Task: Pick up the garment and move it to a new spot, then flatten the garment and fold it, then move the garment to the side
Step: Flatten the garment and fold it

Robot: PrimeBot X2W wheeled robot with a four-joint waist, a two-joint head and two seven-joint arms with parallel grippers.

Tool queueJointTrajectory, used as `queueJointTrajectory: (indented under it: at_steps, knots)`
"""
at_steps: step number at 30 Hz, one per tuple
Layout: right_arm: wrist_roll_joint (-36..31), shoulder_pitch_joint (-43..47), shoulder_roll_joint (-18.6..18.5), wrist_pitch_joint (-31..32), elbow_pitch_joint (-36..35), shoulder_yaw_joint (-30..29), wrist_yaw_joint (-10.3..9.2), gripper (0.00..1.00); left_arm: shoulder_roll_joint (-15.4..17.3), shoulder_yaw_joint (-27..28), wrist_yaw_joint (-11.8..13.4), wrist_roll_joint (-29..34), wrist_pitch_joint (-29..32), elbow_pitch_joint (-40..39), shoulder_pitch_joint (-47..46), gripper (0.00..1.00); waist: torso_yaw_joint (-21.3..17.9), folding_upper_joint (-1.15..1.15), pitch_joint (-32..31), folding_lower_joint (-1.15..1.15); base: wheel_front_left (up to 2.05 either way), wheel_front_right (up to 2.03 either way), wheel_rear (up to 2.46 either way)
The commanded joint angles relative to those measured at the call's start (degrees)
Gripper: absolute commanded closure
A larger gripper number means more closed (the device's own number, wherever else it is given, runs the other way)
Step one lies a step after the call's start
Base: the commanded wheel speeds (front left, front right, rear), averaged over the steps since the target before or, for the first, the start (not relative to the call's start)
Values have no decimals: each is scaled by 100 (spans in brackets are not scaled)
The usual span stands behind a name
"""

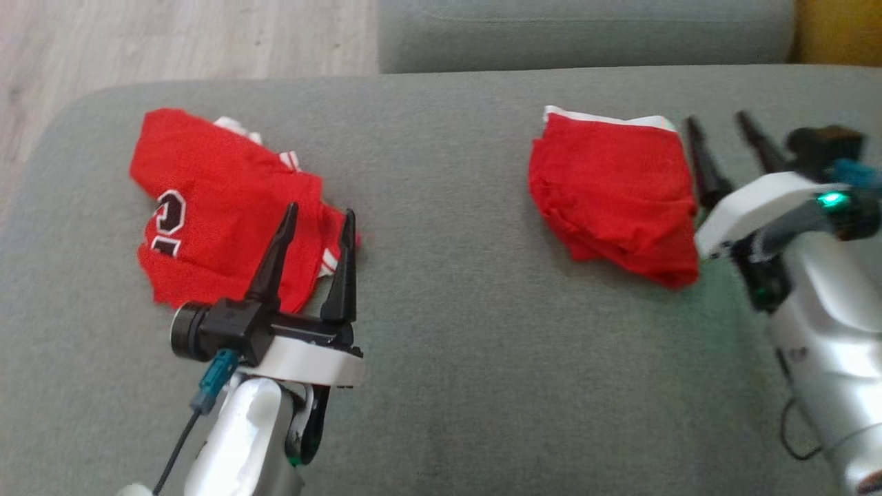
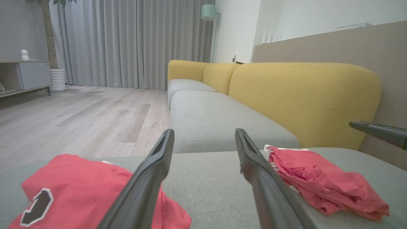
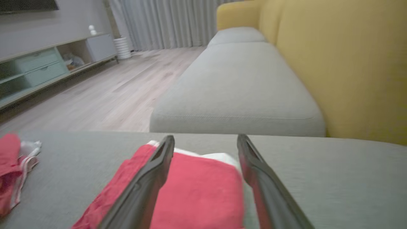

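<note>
A folded red garment with a white edge lies on the right of the grey sofa cushion. My right gripper stands open just right of it, holding nothing. In the right wrist view the gripper hovers low over the fold, its fingers spread either side. A crumpled red jersey with a black-and-white number lies at the left. My left gripper is open above the jersey's right edge. The left wrist view shows the jersey lower left and the folded garment lower right.
A second grey seat cushion adjoins the far edge, with the yellow backrest on the right side. Wooden floor lies beyond the cushion's rounded left corner. Bare cushion separates the two garments.
</note>
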Motion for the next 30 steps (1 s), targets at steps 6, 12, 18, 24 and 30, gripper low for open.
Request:
queueJointTrajectory:
  at_steps: [6,12,18,24,30]
  knots:
    - [-230,614,-273,-382,-909,-638,-5,0,50,241,44,-32,-30,-302,-31,0,-368,0,-184,0,0,0,0]
    - [-871,1641,158,-525,-1842,-1566,-5,0,47,244,28,-13,-30,-281,128,0,-515,0,-227,0,0,0,0]
    - [-1445,2346,705,-322,-2714,-2088,-5,0,46,239,-9,17,-30,-263,196,0,-525,0,-129,0,0,0,0]
    - [-1724,2221,863,159,-3308,-2083,-5,100,45,194,-80,82,-30,-281,17,0,-293,0,246,0,0,0,0]
    - [-1955,1538,951,581,-3044,-2266,-5,100,44,105,-144,99,-30,-262,-203,0,71,0,739,0,0,0,0]
